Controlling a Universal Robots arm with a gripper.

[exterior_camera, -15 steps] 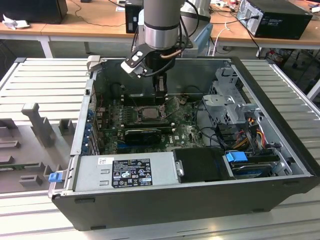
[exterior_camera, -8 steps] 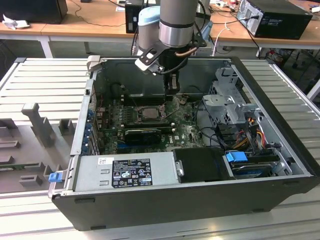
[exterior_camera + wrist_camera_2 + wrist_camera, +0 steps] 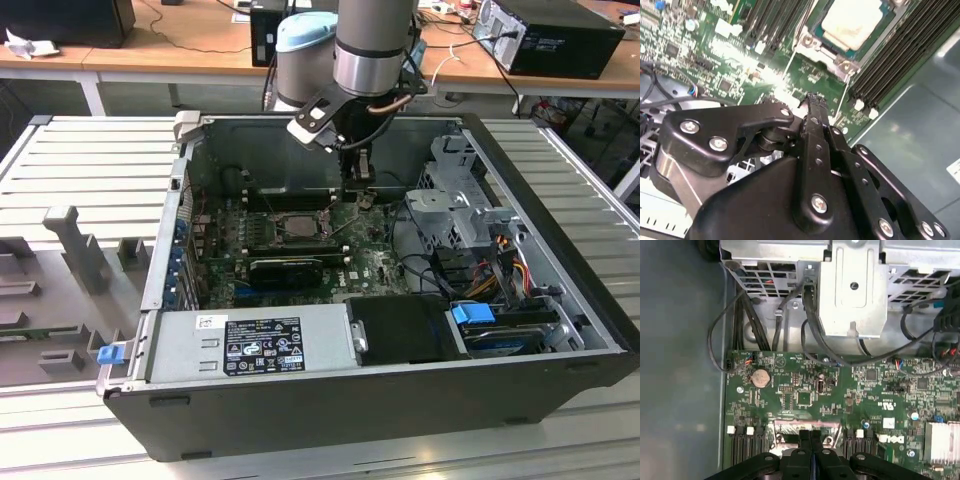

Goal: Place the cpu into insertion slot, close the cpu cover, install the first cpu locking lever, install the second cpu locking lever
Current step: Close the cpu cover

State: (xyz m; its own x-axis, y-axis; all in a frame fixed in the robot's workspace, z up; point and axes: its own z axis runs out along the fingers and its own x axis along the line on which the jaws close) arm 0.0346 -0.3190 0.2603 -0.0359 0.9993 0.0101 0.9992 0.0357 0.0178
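Empty jaws, pressed together, over motherboard (image 3: 805, 400) near cpu (image 3: 852, 20) in insertion slot (image 3: 810, 42); memory slots (image 3: 900, 50) alongside, cables (image 3: 812, 325) close.

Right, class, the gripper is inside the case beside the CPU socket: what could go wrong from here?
The shut gripper hangs close over the motherboard beside the insertion slot; a slip could scrape components. The cpu lies in the slot; a knock might shift it. Black cables near the drive cage could snag the arm.
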